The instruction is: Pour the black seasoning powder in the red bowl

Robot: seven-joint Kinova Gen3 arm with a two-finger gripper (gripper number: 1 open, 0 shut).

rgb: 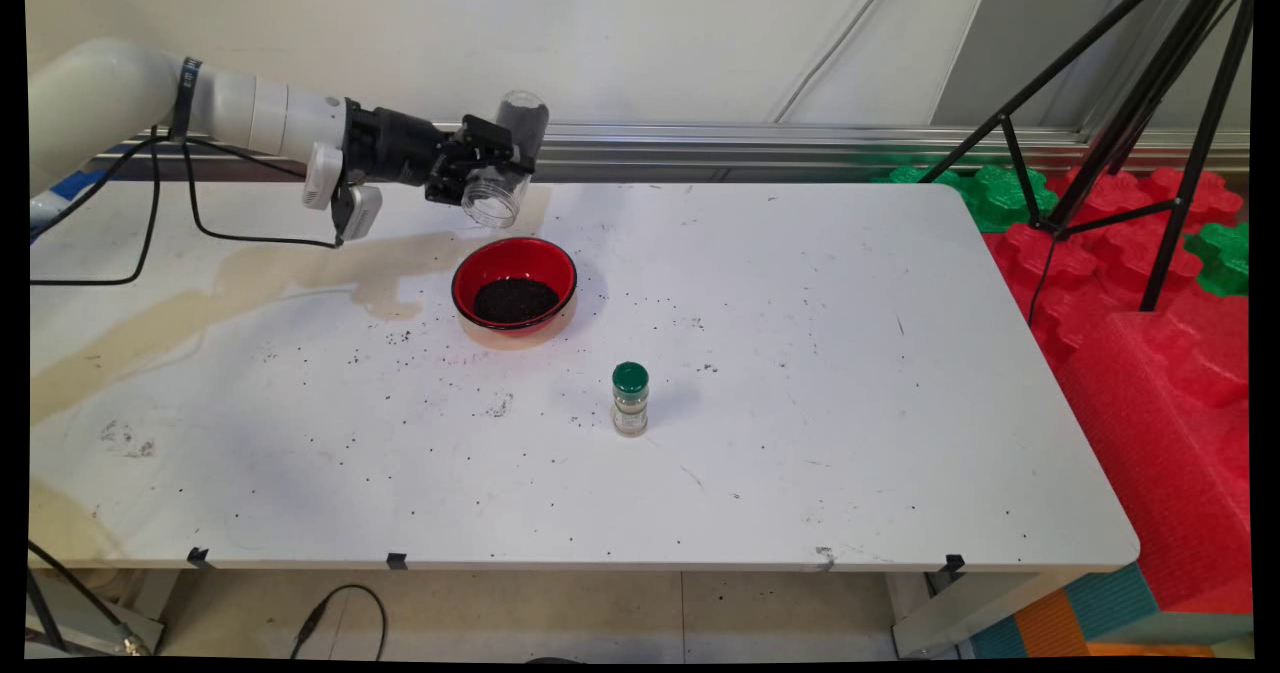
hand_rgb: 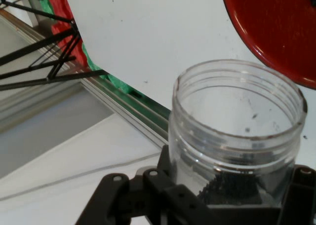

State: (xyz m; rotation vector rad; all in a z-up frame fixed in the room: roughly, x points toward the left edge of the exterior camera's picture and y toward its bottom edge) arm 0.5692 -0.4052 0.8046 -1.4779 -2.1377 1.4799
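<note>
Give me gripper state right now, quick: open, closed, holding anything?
Gripper: closed on a clear plastic jar, held tipped mouth-down above and behind the red bowl. Some dark grains remain in the jar.

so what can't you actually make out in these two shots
- Small bottle, main view: label too small to read; contents unclear.
- Red bowl, hand view: cut off by the top and right edges.
- Clear jar, hand view: base hidden behind the gripper linkage.
</note>
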